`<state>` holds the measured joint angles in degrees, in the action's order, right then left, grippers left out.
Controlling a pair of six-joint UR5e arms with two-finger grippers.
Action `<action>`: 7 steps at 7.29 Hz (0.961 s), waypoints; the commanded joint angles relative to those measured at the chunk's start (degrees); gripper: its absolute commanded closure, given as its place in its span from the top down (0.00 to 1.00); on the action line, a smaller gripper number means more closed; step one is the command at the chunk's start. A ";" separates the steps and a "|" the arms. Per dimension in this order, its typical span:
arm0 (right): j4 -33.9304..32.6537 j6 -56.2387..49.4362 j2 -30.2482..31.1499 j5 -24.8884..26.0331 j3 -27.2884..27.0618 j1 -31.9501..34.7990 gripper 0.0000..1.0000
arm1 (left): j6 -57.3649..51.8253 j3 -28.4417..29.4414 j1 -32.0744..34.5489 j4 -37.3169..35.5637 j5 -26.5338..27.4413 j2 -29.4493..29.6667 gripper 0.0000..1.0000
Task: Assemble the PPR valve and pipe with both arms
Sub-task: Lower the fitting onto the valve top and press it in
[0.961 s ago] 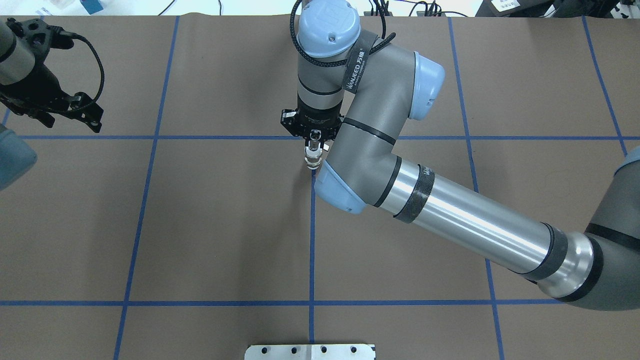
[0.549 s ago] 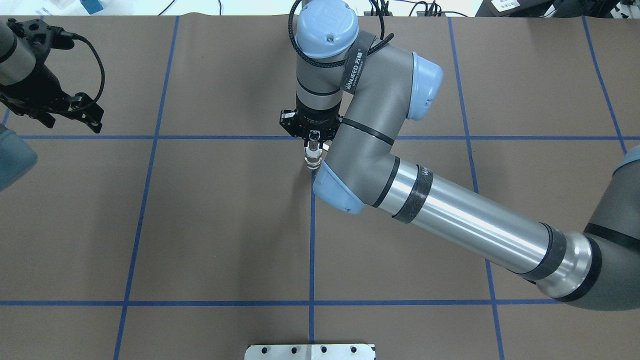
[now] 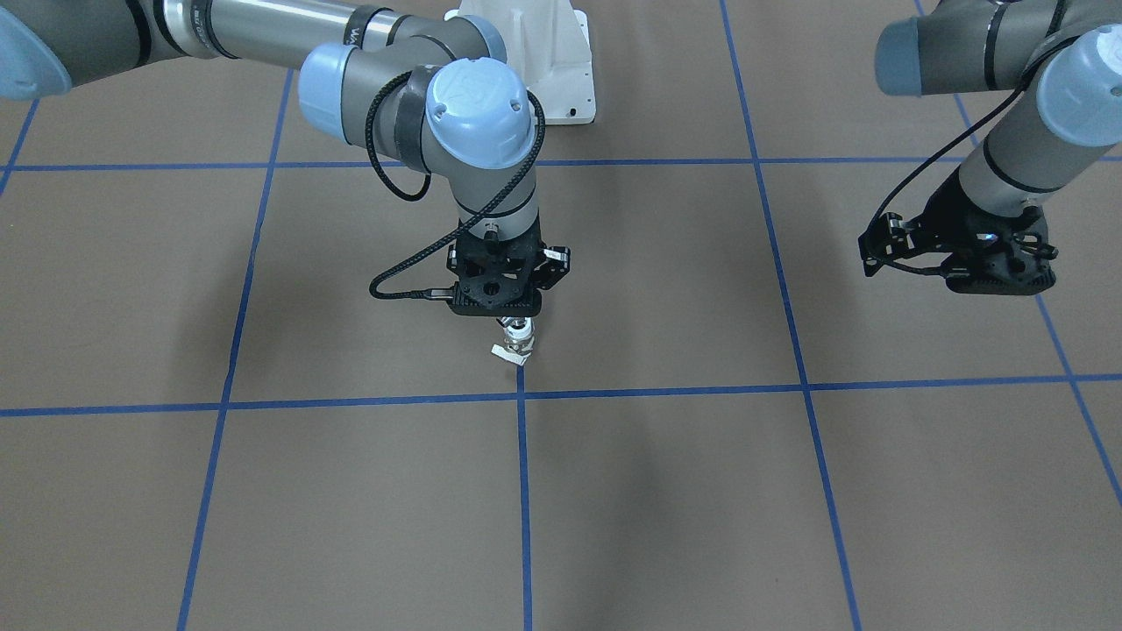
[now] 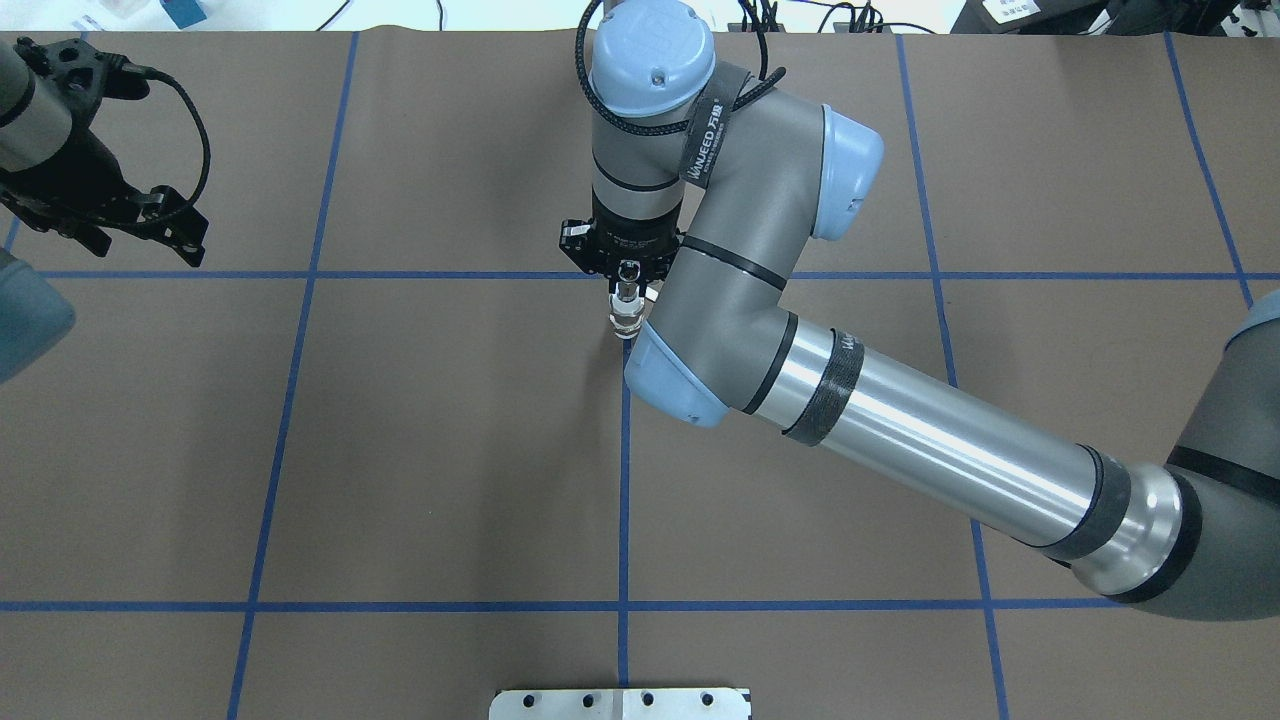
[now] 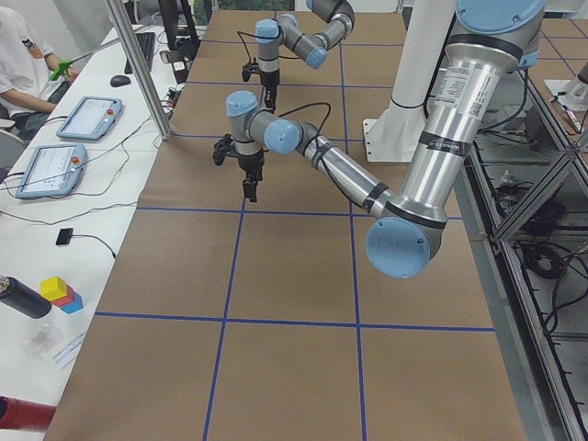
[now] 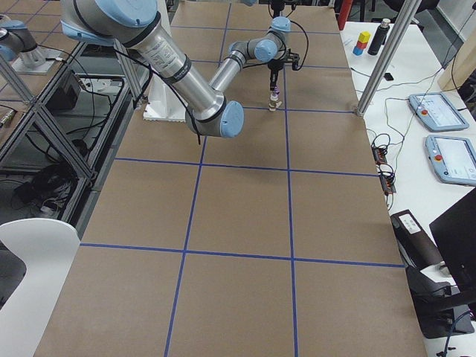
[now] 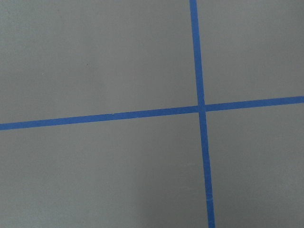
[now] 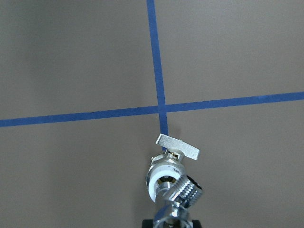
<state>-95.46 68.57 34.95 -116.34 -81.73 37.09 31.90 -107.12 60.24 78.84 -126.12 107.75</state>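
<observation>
The PPR valve [image 8: 161,176] is hanging right under the right gripper [image 4: 627,274], near the middle of the brown table [image 4: 450,450]. It is pointing down, and its flat white handle tab [image 8: 178,147] is sticking out on the side far from the robot. The shiny silver pipe [image 8: 186,191] is sitting on top of the valve and touching it. The right gripper is squeezing the top of the pipe with its fingers close together, so both parts are hanging from it as one piece. The valve is sitting just on the robot's side of the spot where two blue tape lines [image 8: 156,57] are crossing. I cannot tell if it is touching the table or floating just over it. The right arm [image 4: 930,440] is reaching in from the right and bending down over this spot. The left gripper [image 3: 995,267] is waiting far off on the left of the table, well apart from the valve, and its fingers are wide open. A black strap [image 4: 708,135] on the right arm is showing white letters, but they are too small to read for sure.
</observation>
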 commanded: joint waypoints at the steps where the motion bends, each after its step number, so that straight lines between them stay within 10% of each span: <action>1: 0.01 0.07 -0.06 0.15 0.08 0.00 0.00 | 0.09 0.07 -0.03 0.00 0.00 0.00 1.00; 7: 0.89 -0.01 -0.15 0.15 1.13 0.00 0.00 | 0.09 0.07 -0.03 0.00 -0.09 0.00 1.00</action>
<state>-94.71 68.56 34.87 -116.19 -80.71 37.09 31.99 -107.05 60.21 78.84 -126.14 107.75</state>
